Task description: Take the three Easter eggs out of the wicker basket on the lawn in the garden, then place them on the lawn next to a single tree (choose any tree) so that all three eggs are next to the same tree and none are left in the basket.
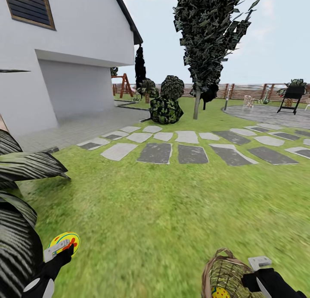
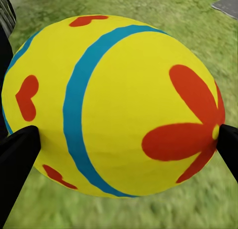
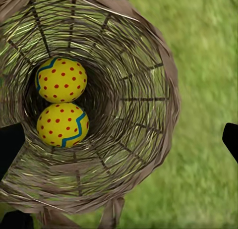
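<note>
My left gripper (image 1: 60, 248) is shut on a yellow Easter egg (image 1: 65, 240) with a blue band and red flowers, held low over the lawn (image 1: 163, 212) at the near left. Up close, the left gripper (image 2: 119, 140) pinches this egg (image 2: 114, 90) between its black fingertips (image 2: 17, 159). The wicker basket (image 1: 226, 274) lies tilted on the grass at the near right. My right gripper (image 1: 258, 270) stands open at its mouth. Looking along the right gripper (image 3: 119, 137) into the basket (image 3: 144, 65), two dotted eggs (image 3: 60, 79) (image 3: 62, 124) rest inside. The thick-trunked tree is out of view.
Dark striped palm fronds (image 1: 19, 190) crowd the near left. Grey stepping stones (image 1: 172, 152) cross the lawn ahead, with a white house (image 1: 64, 53) at the left. Beyond stand round bushes (image 1: 165, 109), a slim-trunked dark tree (image 1: 197, 102), a slat fence (image 1: 241, 90) and a paved patio (image 1: 267, 113).
</note>
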You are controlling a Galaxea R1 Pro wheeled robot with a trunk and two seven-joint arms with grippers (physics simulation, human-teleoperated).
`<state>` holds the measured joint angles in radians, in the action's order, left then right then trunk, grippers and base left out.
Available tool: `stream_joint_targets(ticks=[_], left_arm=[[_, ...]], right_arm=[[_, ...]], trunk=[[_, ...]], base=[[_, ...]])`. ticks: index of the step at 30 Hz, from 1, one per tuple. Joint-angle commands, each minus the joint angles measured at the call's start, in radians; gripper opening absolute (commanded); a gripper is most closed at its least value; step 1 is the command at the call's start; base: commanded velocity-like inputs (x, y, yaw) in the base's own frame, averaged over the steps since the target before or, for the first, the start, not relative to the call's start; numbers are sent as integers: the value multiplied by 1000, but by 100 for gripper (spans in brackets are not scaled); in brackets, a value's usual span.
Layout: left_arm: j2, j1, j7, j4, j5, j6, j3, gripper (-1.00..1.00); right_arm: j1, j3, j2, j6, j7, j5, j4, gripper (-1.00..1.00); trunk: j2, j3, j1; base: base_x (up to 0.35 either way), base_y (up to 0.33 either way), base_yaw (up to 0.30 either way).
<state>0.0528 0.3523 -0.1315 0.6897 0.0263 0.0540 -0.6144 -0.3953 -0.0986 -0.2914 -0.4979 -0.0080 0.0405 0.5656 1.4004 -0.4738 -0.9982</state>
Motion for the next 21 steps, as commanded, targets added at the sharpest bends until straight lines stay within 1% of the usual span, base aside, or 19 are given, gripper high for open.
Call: stream_joint_targets(ticks=[1, 3, 9, 11, 15, 16, 19, 21], left_arm=[[-1, 1, -8, -1, 3, 3, -5, -100], [-1, 1, -8, -1, 3, 2, -5, -100], [-6, 1, -8, -1, 3, 2, -5, -100], [-13, 1, -8, -1, 3, 3, -5, -100], [-14, 1, -8, -1, 3, 3, -5, -100], [-14, 1, -8, -1, 3, 3, -5, -100], [-14, 1, -8, -1, 3, 3, -5, -100], [-14, 1, -8, -1, 3, 3, -5, -100]], right_arm=[[0, -6, -1, -5, -1, 4, 1, 100], [0, -7, 0, -5, -1, 4, 2, 100], [0, -7, 0, -5, -1, 4, 2, 100], [0, -7, 0, -5, -1, 4, 2, 100], [0, -7, -1, 2, 5, 5, 2, 100], [0, -7, -1, 5, 13, 4, 2, 100], [0, -7, -5, -3, 100, 3, 2, 100], [0, -7, -3, -6, 105, 1, 2, 100]], trunk=[[1, -1, 0], [1, -1, 0], [1, -1, 0], [1, -1, 0], [1, -1, 0], [1, -1, 0], [1, -1, 0], [1, -1, 0]], base=[[8, 3, 0], [188, 1, 0], [308, 0, 0], [103, 0, 0], [12, 0, 0], [1, 0, 0], [0, 0, 0], [0, 0, 0]])
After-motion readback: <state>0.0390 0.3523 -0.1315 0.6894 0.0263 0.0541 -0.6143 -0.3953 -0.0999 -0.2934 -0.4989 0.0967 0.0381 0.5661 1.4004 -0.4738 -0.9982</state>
